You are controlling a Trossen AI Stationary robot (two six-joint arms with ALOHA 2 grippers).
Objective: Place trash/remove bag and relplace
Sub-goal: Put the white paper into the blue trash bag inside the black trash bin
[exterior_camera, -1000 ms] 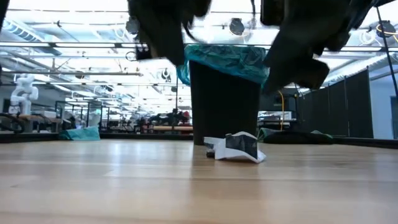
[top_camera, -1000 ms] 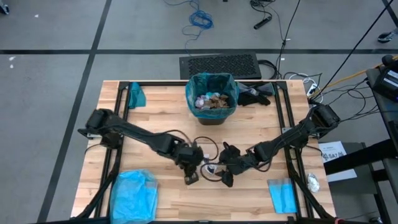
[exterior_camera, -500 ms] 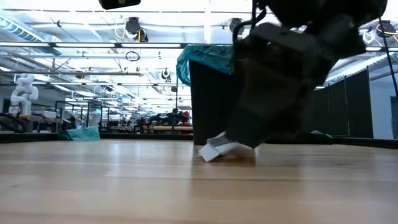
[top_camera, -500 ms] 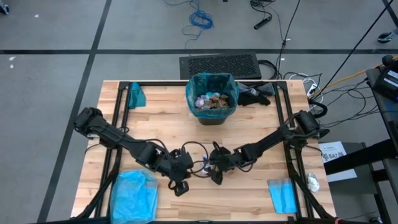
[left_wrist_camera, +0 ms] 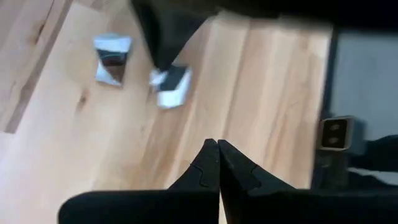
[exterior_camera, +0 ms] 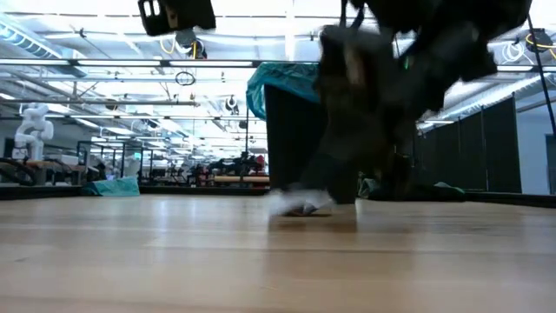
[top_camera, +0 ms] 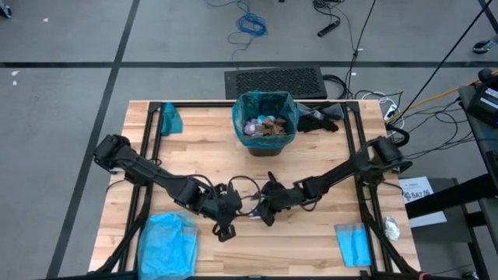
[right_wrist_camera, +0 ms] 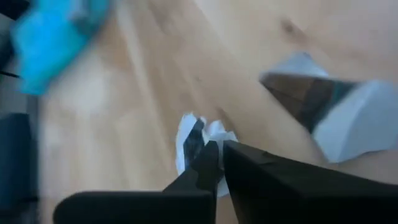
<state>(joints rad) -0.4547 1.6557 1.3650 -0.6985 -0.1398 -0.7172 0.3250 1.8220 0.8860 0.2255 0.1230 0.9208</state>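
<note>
Two hands (top_camera: 267,218) mid-table, edges well apart.

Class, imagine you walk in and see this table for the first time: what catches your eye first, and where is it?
The black bin lined with a teal bag stands at the table's far middle, full of crumpled trash. In front of it the two dark arms meet near the table's centre, the right gripper shut on a white scrap, the left gripper shut beside it. A sky-blue plastic bag lies at the near left corner.
</note>
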